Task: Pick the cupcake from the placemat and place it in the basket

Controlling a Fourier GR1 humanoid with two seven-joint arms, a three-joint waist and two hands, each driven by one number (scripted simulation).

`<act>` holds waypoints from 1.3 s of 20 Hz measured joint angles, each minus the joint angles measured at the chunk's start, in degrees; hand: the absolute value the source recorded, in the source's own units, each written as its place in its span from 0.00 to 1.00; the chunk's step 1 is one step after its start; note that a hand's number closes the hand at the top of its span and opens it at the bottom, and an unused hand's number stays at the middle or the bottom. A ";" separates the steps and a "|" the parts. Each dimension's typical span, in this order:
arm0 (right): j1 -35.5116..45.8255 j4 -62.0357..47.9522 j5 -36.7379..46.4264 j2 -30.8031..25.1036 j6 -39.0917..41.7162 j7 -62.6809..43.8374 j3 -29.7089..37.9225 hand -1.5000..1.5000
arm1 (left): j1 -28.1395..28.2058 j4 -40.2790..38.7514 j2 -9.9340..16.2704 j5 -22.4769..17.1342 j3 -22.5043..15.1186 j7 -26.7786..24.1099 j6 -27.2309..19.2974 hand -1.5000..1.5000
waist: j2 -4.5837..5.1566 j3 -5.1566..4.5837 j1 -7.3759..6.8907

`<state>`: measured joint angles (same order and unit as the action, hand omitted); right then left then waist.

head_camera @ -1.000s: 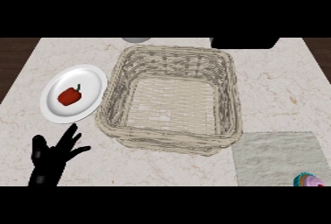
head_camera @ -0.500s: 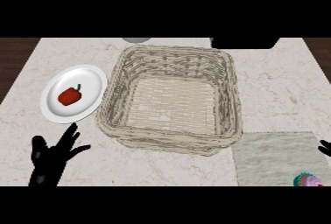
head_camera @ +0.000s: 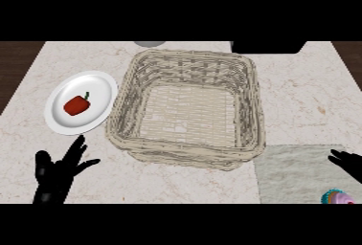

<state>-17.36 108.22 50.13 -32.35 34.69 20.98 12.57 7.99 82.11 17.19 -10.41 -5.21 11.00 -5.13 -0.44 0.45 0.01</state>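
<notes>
I see the cupcake (head_camera: 339, 197) at the lower right edge of the head view, resting on the grey placemat (head_camera: 297, 172) and only partly in frame. The wicker basket (head_camera: 251, 95) sits mid-surface, just left of the placemat. My right hand (head_camera: 348, 162) shows at the right edge above the cupcake, fingers apart, holding nothing. My left hand (head_camera: 58, 174) rests at lower left, fingers straight and spread. A white plate (head_camera: 99, 88) carrying a red pepper (head_camera: 77, 105) lies beside the basket's left wall.
</notes>
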 measured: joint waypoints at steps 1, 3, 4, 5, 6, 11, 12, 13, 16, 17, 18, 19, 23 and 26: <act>0.11 -0.67 0.70 -0.40 0.14 0.21 -0.15 0.00 | -0.23 0.06 0.32 -0.38 0.40 0.40 0.61 0.50 | 0.03 -0.04 0.01; -0.49 -0.93 2.57 0.03 -0.11 -0.27 -1.11 0.00 | -0.28 -0.03 0.28 -0.52 0.78 0.50 1.17 0.50 | 0.06 -0.07 0.06; -0.75 -1.65 3.54 0.14 -0.74 0.11 -1.51 0.00 | -0.29 0.50 0.04 0.02 0.65 1.43 0.58 0.50 | 0.07 -0.08 0.03; -0.22 -2.53 4.46 0.31 -1.01 -0.02 -2.00 0.00 | -0.81 -0.05 0.13 0.26 0.88 1.67 0.76 0.50 | 0.09 -0.08 0.02; -0.63 -3.76 5.33 0.25 -2.20 0.90 -2.06 0.00 | -0.64 0.68 -0.05 0.69 0.71 2.61 0.35 0.50 | 0.09 -0.07 -0.01; -0.37 -7.10 8.13 1.37 -4.63 2.24 -2.86 0.00 | -0.61 -0.18 -1.02 1.83 1.22 1.48 0.62 0.50 | 0.01 0.03 0.01; -0.25 -7.63 8.24 1.49 -4.91 2.74 -2.69 0.00 | -0.67 -0.27 -1.15 2.20 1.29 1.33 0.61 0.50 | -0.01 0.07 0.00; -0.17 -7.69 8.43 1.67 -4.79 2.81 -2.63 0.00 | -0.67 -0.25 -1.24 2.14 1.55 1.30 0.86 0.50 | -0.02 0.07 0.01; -0.41 -7.57 9.39 2.67 -5.39 2.94 -2.97 0.00 | -0.73 -0.26 -1.63 2.38 1.99 1.55 1.05 0.50 | -0.03 0.06 0.04; 0.46 -9.00 10.28 3.47 -6.38 2.73 -3.79 0.00 | -0.41 0.46 -1.52 2.27 2.05 1.90 1.36 0.50 | -0.01 0.00 -0.04; 0.75 -9.15 10.64 3.94 -6.49 2.62 -4.01 0.00 | -0.36 0.77 -1.52 1.99 2.33 2.37 1.79 0.50 | 0.04 -0.04 -0.03; 1.41 -9.87 10.67 3.96 -6.39 2.79 -3.78 0.00 | -0.36 0.63 -1.48 1.95 2.41 2.26 2.39 0.50 | 0.06 -0.06 -0.03; 0.91 -12.12 12.23 4.36 -9.13 4.76 -3.90 1.00 | -0.31 0.94 -1.96 2.49 2.75 3.05 2.48 0.50 | 0.08 -0.08 0.02; 1.95 -14.42 14.02 3.51 -12.98 7.58 -4.20 1.00 | -0.89 0.32 -1.85 2.24 3.47 3.13 3.37 0.50 | 0.12 -0.11 0.03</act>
<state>-15.41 93.79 64.15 -28.84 21.71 28.56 8.37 7.10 82.43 15.34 -8.18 -1.74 14.13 -1.76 -0.32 0.34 0.04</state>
